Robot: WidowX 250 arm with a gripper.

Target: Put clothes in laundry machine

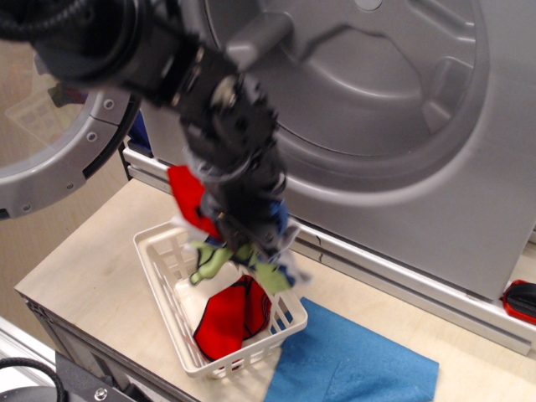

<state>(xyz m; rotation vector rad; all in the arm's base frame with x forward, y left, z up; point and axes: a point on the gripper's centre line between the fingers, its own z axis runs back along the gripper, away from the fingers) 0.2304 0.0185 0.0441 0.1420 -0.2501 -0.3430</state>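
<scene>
My gripper point(247, 243) is shut on a bunch of clothes and holds it above the white slatted basket point(172, 280). A lime green garment point(213, 261), a red one point(188, 199) and a bit of blue and white fabric point(280, 219) hang from it, blurred by motion. Another red garment with dark trim point(230, 314) lies in the basket. The grey laundry machine point(469, 167) stands behind, its drum mouth point(360, 75) open. Its round door point(59, 142) is swung open at the left.
A flat plain blue cloth point(352, 360) lies on the wooden tabletop point(92, 268) right of the basket. A small red and black object point(521, 301) sits at the far right edge. The table's front edge runs along the lower left.
</scene>
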